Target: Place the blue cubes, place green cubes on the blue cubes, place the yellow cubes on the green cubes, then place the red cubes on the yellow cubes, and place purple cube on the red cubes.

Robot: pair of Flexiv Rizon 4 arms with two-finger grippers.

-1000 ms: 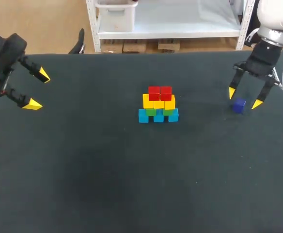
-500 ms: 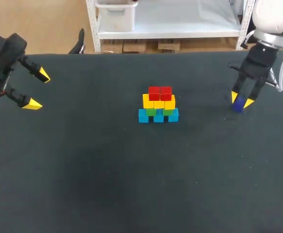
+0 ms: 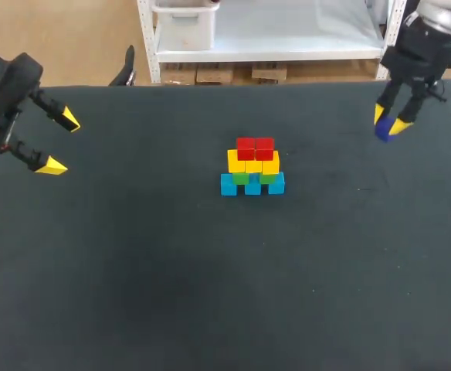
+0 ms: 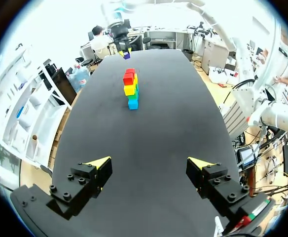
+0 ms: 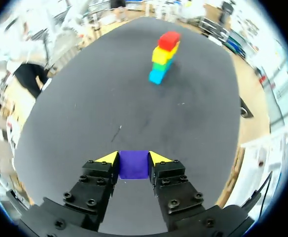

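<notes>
A stepped stack stands mid-table: blue cubes (image 3: pixel 252 185) at the base, green cubes (image 3: pixel 242 178) on them, yellow cubes (image 3: pixel 253 163) above, two red cubes (image 3: pixel 255 147) on top. From the right wrist the same stack (image 5: pixel 163 56) rises far ahead of the fingers. My right gripper (image 3: pixel 388 125) hangs above the table's far right, shut on the purple cube (image 5: pixel 133 164), which fills the gap between its yellow tips. My left gripper (image 3: pixel 59 141) stays open at the far left with nothing in it; its own view shows the stack (image 4: pixel 131 89) far ahead of the left gripper (image 4: pixel 149 166).
The dark table (image 3: pixel 210 294) holds nothing besides the stack. Its back edge (image 3: pixel 272 83) runs just behind my right gripper.
My right gripper closed on the purple cube at the table's right, then lifted it up and back. My left arm has kept still.
</notes>
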